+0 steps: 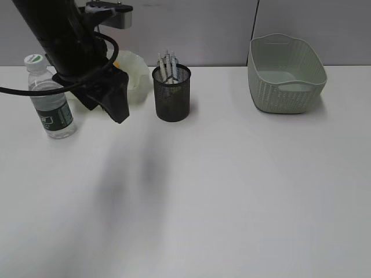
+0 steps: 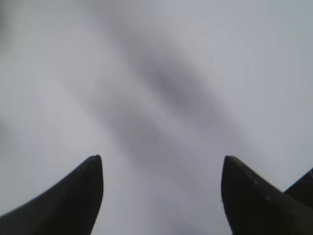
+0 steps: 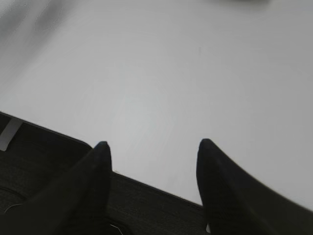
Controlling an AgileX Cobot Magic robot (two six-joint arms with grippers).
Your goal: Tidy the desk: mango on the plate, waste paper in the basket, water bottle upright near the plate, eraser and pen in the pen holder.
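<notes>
The water bottle (image 1: 51, 99) stands upright on the desk (image 1: 220, 191) at the far left. The plate (image 1: 137, 72) sits behind my left arm, with a sliver of the yellow mango (image 1: 116, 62) showing. The black pen holder (image 1: 171, 92) holds pens (image 1: 168, 65). The basket (image 1: 285, 73) stands at the back right; I cannot tell what lies in it. My left gripper (image 1: 113, 101) hangs open and empty above the desk between bottle and pen holder; it also shows in the left wrist view (image 2: 161, 169). My right gripper (image 3: 152, 147) is open and empty over the desk's front edge. The waste paper and eraser are not visible.
A grey wall runs behind the desk. In the right wrist view a dark surface (image 3: 54, 161) lies below the desk's front edge. The left arm's black cable (image 1: 23, 90) loops past the bottle.
</notes>
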